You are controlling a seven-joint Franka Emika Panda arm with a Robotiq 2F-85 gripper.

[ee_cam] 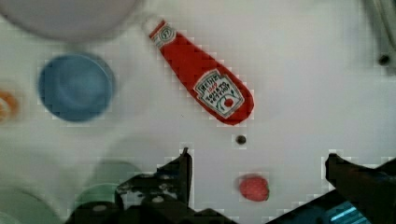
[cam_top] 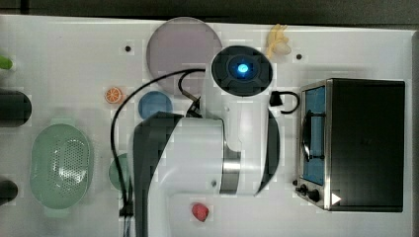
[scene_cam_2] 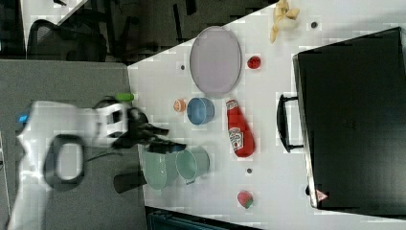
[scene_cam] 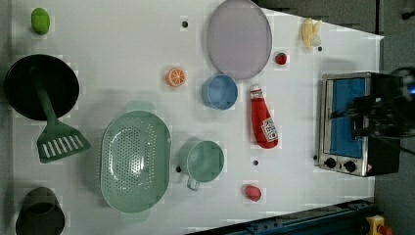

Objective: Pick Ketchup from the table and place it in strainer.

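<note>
open table around the ketchup (scene_cam: 263,122), blue bowl (scene_cam: 219,91) near its cap, strainer (scene_cam: 135,161) unobstructed

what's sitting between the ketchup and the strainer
In the left view, the round green cup sits between the ketchup and the strainer, close beside the strainer's rim.

We see our white arm (cam_top: 197,158) reaching out over the table, wrist bent so the claw (ee_cam: 258,165) points straight down. Its two dark fingers (ee_cam: 180,170) stand wide apart, holding nothing and touching nothing.
</note>
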